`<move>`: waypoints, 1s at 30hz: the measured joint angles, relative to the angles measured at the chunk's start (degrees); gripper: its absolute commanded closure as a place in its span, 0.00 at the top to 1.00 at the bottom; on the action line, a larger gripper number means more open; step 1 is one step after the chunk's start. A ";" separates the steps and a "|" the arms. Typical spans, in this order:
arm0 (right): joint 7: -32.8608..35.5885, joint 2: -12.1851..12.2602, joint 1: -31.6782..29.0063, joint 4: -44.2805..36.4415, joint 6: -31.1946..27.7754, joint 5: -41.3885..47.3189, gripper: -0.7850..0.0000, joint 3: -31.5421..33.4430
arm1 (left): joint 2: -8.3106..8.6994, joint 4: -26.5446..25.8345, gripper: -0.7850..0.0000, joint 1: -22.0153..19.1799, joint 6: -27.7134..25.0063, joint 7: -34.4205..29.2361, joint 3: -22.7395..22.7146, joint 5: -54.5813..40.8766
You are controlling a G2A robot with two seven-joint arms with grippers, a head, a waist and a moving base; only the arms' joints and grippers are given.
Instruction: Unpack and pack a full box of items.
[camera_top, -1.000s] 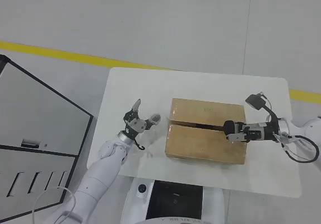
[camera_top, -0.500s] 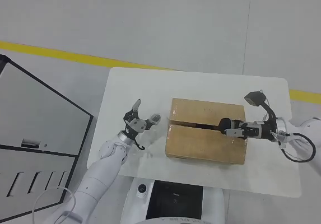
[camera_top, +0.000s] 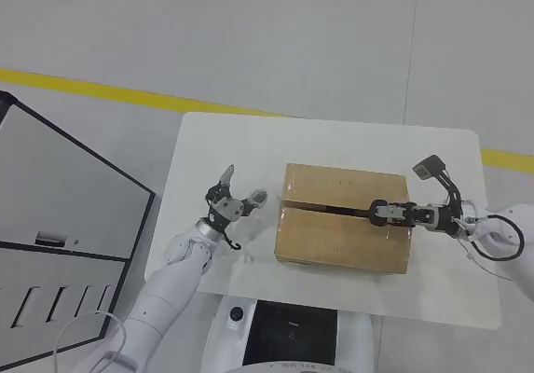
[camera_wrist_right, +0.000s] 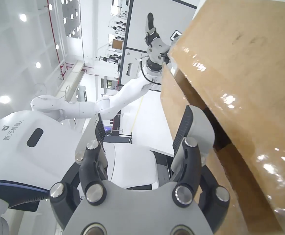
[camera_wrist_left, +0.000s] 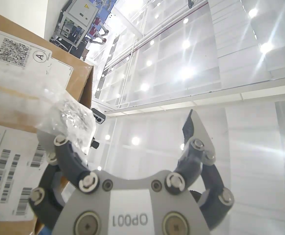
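Shifting since 1 s ago: right gripper (camera_top: 379, 211) off nearer flap onto box (camera_top: 336, 244) seam, fingers spread (1 at flap edge). Left gripper (camera_top: 244, 186) unmoved, spread, beside box on table (camera_top: 229, 140).

One brown cardboard box (camera_top: 343, 217), lying between the two claws; two closed top flaps on it, meeting in one seam at the right gripper (camera_top: 376, 211); two white paper labels on its side, one (camera_wrist_left: 17, 50) and another (camera_wrist_left: 7, 162), just beside the left gripper (camera_wrist_left: 129, 116); two grippers in all; one white rectangular table (camera_top: 248, 149) beneath both claws.
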 measured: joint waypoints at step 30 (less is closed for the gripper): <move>-0.02 -5.75 0.31 6.45 3.08 -4.02 0.45 0.12 | 0.29 -3.47 0.00 1.61 -4.22 2.36 -2.04 2.09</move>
